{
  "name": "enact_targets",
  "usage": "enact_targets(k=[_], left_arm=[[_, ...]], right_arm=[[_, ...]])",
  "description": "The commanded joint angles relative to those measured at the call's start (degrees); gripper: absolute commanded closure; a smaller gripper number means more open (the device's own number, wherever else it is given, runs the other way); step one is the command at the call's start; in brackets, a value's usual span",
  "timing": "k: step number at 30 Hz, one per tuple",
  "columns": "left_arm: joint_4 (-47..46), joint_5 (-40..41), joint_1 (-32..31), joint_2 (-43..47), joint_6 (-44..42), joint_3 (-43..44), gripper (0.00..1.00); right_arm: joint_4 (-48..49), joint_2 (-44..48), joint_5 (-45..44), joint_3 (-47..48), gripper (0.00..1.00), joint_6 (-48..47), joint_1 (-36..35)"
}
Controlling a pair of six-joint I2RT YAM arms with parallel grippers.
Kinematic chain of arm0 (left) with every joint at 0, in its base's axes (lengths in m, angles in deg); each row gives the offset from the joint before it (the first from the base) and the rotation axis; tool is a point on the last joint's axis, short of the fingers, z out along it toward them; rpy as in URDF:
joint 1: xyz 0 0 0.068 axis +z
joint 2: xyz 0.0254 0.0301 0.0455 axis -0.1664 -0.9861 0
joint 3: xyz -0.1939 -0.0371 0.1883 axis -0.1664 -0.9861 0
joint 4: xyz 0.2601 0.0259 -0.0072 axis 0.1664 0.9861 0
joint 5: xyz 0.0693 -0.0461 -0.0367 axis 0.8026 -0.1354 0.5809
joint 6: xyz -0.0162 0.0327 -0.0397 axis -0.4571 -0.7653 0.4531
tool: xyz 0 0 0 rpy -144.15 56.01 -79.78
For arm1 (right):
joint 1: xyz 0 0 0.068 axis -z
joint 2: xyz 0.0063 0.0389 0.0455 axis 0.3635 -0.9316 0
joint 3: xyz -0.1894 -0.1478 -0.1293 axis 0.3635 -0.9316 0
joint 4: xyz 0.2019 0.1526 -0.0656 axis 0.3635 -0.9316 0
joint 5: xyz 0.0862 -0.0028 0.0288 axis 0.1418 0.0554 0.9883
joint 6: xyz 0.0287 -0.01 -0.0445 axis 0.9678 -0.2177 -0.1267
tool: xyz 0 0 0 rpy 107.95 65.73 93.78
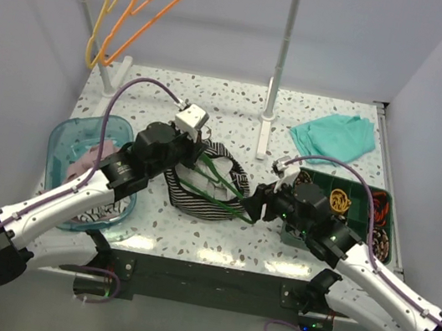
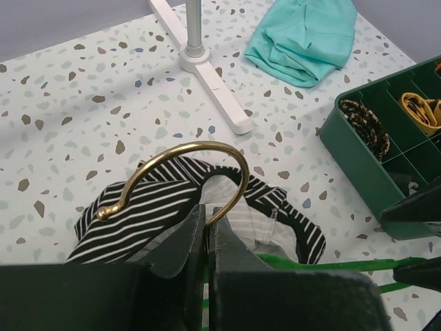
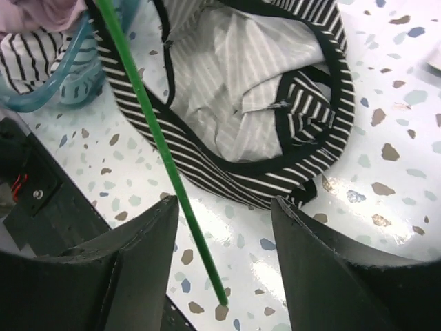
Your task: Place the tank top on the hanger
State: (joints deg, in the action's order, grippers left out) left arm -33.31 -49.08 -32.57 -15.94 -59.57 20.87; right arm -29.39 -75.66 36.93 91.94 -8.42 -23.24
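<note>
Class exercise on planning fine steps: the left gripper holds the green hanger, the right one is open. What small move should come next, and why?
Probably back the right gripper away from the hanger, leaving it in the left gripper. The left gripper pinches the hanger at its hook, its green bar lies across the top, and the right jaws stand open.

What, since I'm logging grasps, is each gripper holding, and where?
Left gripper pinches the hanger at the base of its hook. Right gripper holds nothing: its jaws stand open around the hanger's bar.
</note>
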Motion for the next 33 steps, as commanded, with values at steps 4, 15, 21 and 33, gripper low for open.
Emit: enact_targets(k=[4, 15, 21, 33], left_arm=[[-0.33, 2.14, -0.30, 1.42, -2.08, 1.75, 1.00], [2.56, 2.31, -0.21, 3.97, -2.79, 1.14, 1.00], [3.27, 2.58, -0.30, 5.38, -2.96, 1.05, 1.00], [2.83, 2.49, -0.30, 4.94, -2.61, 1.31, 1.00]], right_arm=[[-5.28, 4.34, -19.58, 3.57, 0.40, 6.77, 0.52], [0.16, -18.06, -4.75, 10.42, 0.50, 12.57, 11.76], [5.25, -29.83, -1.94, 13.41, 0.50, 13.36, 13.53], [12.37, -42.15, 1.50, 12.80, 0.50, 14.24, 13.44]])
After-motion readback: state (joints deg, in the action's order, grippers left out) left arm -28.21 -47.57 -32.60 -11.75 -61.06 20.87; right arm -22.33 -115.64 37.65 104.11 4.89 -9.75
